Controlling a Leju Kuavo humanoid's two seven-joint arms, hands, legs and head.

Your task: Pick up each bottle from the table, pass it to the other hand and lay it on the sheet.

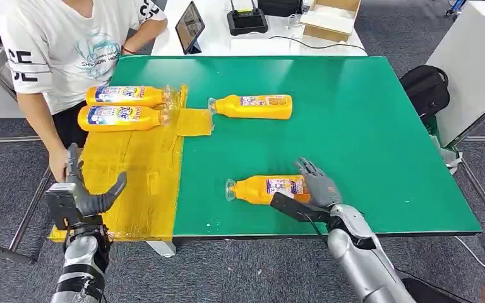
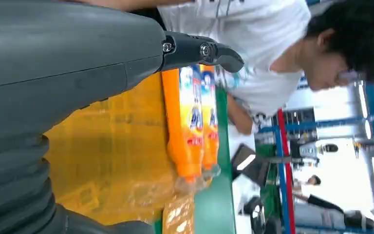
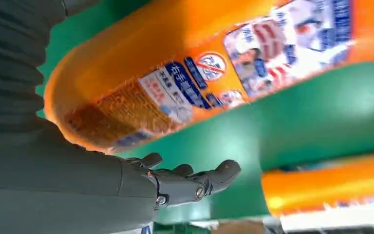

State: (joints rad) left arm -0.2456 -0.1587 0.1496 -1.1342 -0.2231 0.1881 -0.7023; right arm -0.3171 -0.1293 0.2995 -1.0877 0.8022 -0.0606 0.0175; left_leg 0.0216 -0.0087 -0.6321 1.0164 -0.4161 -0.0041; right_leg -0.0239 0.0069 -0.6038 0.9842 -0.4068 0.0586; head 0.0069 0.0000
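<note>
Our right hand (image 1: 316, 183) lies spread against the base of a bottle (image 1: 266, 189) near the table's (image 1: 366, 113) front edge, without gripping it. Our left hand (image 1: 83, 189) hangs spread, holding nothing, off the front left corner, by the sheet (image 1: 136, 164) where two bottles (image 1: 123, 107) lie.

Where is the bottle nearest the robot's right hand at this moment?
In the head view, the bottle lies on its side on the green table near the front edge, right of the yellow sheet, with the right hand at its base end.

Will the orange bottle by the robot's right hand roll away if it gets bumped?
Probably only a little. The bottle lies on its side on the smooth green table, so it may slide, but its flattish body should resist rolling. It looks like stiff plastic, likely slippery for the right hand.
</note>
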